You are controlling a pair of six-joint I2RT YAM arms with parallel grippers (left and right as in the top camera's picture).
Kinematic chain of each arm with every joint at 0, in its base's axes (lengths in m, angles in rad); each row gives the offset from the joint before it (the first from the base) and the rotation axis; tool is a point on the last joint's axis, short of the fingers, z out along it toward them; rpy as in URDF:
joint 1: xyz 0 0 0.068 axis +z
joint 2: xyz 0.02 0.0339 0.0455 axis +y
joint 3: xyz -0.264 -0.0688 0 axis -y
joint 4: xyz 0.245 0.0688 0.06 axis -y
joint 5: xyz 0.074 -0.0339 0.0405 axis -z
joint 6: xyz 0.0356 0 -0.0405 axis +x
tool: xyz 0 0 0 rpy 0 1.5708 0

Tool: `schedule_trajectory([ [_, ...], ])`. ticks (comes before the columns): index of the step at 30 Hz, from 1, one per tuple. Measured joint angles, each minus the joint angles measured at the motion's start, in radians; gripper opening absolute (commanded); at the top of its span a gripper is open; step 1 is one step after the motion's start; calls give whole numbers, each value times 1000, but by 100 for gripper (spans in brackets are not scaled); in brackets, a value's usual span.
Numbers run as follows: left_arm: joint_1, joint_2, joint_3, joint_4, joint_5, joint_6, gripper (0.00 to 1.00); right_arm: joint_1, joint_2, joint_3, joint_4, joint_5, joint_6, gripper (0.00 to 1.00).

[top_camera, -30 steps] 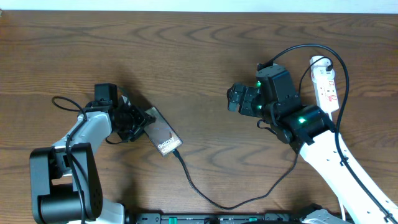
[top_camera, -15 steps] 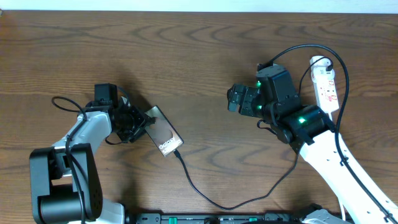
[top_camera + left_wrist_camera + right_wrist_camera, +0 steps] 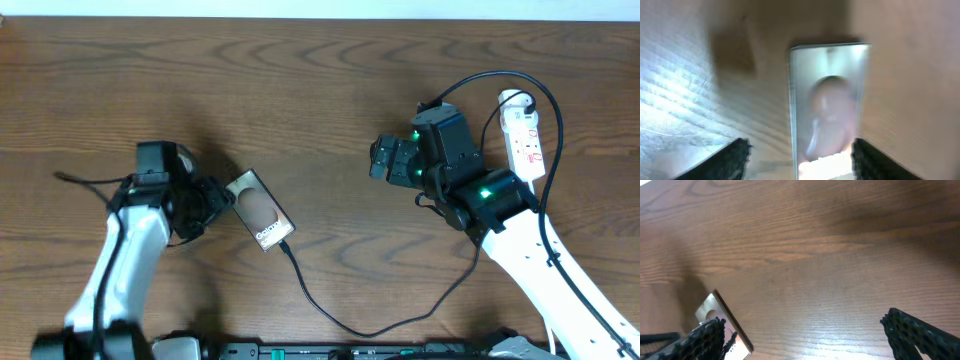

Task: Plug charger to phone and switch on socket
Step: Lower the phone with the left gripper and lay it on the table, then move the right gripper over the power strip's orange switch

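The phone (image 3: 260, 211) lies flat and slanted on the left half of the table (image 3: 300, 90), with its lettered end toward the near edge. The small tip of the charger cable (image 3: 345, 322) meets that lower end. From there the cable sags in a wide loop toward the table's near edge and climbs past the right arm to the far end of the power strip (image 3: 527, 138). The strip lies by the right edge, well apart from the phone.

The left pincer (image 3: 218, 197) sits at the phone's upper-left end with its jaws spread wider than the phone. In the left wrist view the left finger (image 3: 732, 157) stands clear of the phone's long edge. The right one is just beside the other edge, and whether it touches cannot be told. It grips nothing.

The right pincer (image 3: 383, 158) hovers over bare wood between the phone and the strip, jaws fully apart and empty. Open table stretches along the far side and across the middle. The cable loop takes up the near middle.
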Motion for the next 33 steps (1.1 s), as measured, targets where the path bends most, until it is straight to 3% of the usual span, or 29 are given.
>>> schedule_trajectory([
  [5, 0, -162, 20, -14, 51, 132, 79, 0, 0, 0, 2, 1, 0, 99],
  [9, 0, -180, 99, -87, 57, 180, 80, 0, 0, 0, 2, 0, 0, 99],
  [16, -109, -176, 380, -238, -119, 240, 84, 0, 0, -1, 4, -14, -6, 99],
  [21, -209, -176, 409, -242, -225, 254, 84, -9, 0, -1, 9, -77, -57, 99],
  [28, -301, -175, 409, -227, -385, 254, 85, -161, 1, -1, -14, -313, -164, 99],
  [33, -301, -175, 409, -227, -412, 255, 86, -336, 5, 26, -180, -431, -258, 99],
])
